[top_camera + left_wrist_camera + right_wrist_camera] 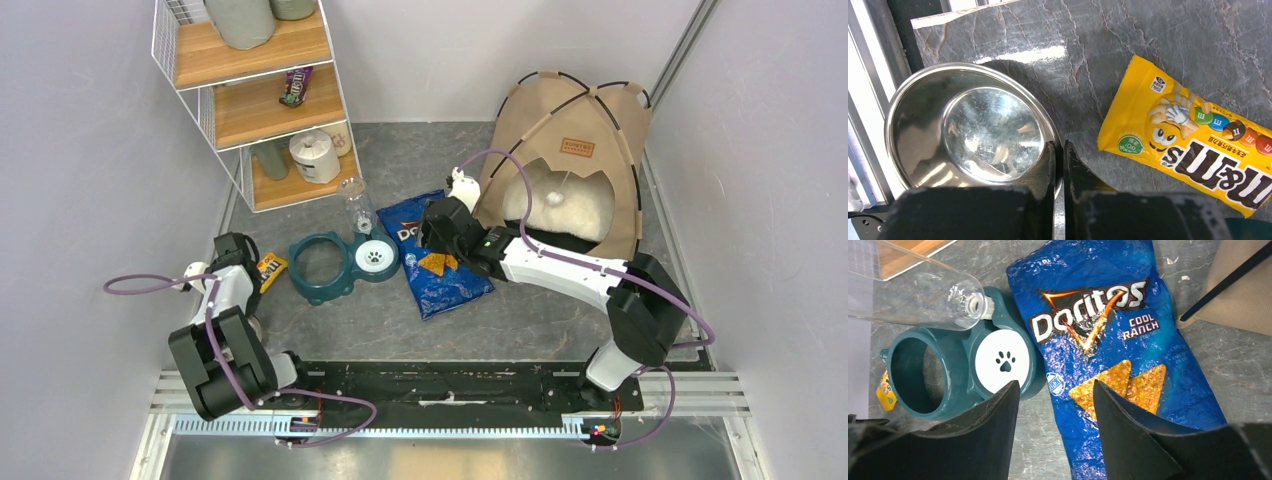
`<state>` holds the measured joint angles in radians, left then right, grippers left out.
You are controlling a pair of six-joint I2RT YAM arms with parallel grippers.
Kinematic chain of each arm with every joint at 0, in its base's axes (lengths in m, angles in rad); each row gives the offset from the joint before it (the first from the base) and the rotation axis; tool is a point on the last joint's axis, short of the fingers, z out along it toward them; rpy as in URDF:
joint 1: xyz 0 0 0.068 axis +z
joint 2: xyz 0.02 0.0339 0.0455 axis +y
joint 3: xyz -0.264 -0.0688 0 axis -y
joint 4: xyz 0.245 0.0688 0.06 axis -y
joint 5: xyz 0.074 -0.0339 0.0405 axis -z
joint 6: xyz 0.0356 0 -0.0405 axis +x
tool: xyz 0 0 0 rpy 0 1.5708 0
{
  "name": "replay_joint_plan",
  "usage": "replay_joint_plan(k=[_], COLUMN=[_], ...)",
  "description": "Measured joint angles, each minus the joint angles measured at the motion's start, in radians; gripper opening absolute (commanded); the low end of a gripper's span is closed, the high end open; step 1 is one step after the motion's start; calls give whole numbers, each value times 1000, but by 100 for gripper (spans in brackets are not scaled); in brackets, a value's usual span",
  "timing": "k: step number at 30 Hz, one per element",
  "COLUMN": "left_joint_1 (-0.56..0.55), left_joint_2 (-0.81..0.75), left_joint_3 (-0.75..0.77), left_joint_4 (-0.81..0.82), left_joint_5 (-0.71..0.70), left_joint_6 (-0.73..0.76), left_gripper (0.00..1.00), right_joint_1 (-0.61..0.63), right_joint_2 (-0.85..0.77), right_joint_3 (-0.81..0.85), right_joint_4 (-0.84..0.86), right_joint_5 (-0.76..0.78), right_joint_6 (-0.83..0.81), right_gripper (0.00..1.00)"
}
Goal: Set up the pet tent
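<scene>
The tan pet tent [575,130] stands upright at the back right against the wall, with black poles, a brown patch label and a white pom-pom hanging in its opening. A fluffy white cushion [575,205] lies inside it. A corner of the tent [1243,300] shows at the top right of the right wrist view. My right gripper [432,228] is open and empty, above the blue Doritos bag [1103,335], left of the tent; it also shows in the right wrist view [1055,385]. My left gripper [1059,147] is shut on the rim of a steel bowl [968,130].
A teal pet feeder [335,265] with a clear bottle [355,205] sits mid-table. A yellow M&M's bag [1193,140] lies beside the steel bowl. A white wire shelf [255,90] with jars stands at the back left. Grey walls close in both sides.
</scene>
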<state>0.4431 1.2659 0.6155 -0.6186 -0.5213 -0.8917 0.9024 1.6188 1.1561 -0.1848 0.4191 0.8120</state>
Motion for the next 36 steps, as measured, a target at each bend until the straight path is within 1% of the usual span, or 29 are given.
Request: replay_joint_plan(k=[4,9,14,17,21,26,28,32,36], left_joint_1=[1,-10,-80,-147,-270,-525,-603,-679,-724], left_joint_2=[-31,-134,-242,-283,-310,-286,-283,-280,-240], left_joint_3=[1,8,92,143,170,181,181,182,199], left_joint_4=[-6,-19,-70,-76,-76,-72,-70,-50,-31], left_joint_5=[-5,0,-27,-30,-17,3,10,11,9], left_joint_6=[12,15,38,76,134,205,230,275,300], left_gripper=[2,2,2,2,2,2,2,2,2], right_joint_1=[-3,-3,-3,-3,-5,-12,-15,-17,-18], right_joint_2=[0,-6,-21,-34,-60,-74,-75,-76,-76], right_joint_3=[-10,-17,-21,-24,-38,-46,-51,-56,-56], right_joint_4=[0,4,4,4,3,4,4,3,4], right_joint_5=[0,1,6,11,26,37,43,50,51], right_joint_6=[3,7,7,7,7,7,7,7,7], right_gripper=[63,63,63,63,64,64,64,64,64])
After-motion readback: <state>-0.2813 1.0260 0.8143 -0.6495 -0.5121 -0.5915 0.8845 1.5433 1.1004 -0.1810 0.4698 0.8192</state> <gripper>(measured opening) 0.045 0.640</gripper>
